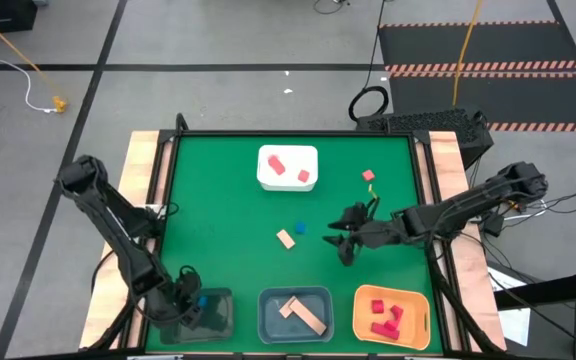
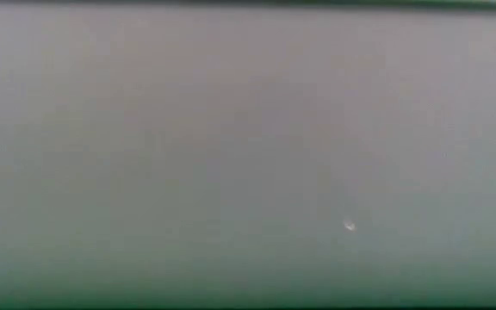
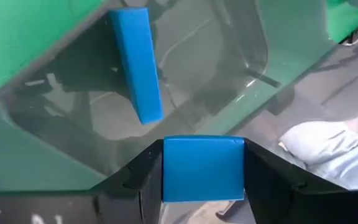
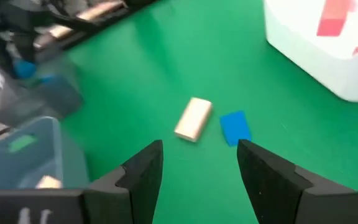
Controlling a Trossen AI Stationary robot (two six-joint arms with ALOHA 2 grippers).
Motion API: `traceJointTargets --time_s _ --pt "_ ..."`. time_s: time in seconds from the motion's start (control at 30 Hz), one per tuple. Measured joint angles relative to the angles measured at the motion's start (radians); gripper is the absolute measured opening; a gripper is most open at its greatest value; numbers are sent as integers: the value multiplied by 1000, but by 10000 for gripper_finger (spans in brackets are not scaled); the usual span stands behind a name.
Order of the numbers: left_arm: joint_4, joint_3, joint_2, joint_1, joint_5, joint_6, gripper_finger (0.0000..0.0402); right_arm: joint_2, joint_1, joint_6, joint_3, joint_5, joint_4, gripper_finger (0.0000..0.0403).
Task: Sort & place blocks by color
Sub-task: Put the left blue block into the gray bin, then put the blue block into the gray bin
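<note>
My left gripper (image 3: 202,186) clamps a blue block (image 3: 202,168) over the clear bin (image 1: 213,318), my right gripper (image 4: 199,168) gapes toward a loose tan block (image 4: 193,119) and small blue cube (image 4: 235,127); the pink cube (image 1: 368,176) waits too.

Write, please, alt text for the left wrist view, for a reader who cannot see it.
The left gripper holds a blue block between its two dark fingers, above a clear grey bin. A longer blue bar already lies inside that bin, which sits on the green table.
</note>
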Motion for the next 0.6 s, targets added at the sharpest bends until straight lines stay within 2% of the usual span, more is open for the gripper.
traceJointTargets --time_s 0.3,0.43,0.6 --pt "-6 0 21 12 -3 -91 267 122 -13 101 -15 -6 40 196" --pt "17 0 21 25 -5 -113 280 161 -13 79 -14 -6 193 196" --pt "111 11 21 40 -31 -98 275 240 -32 102 -14 -5 319 196"
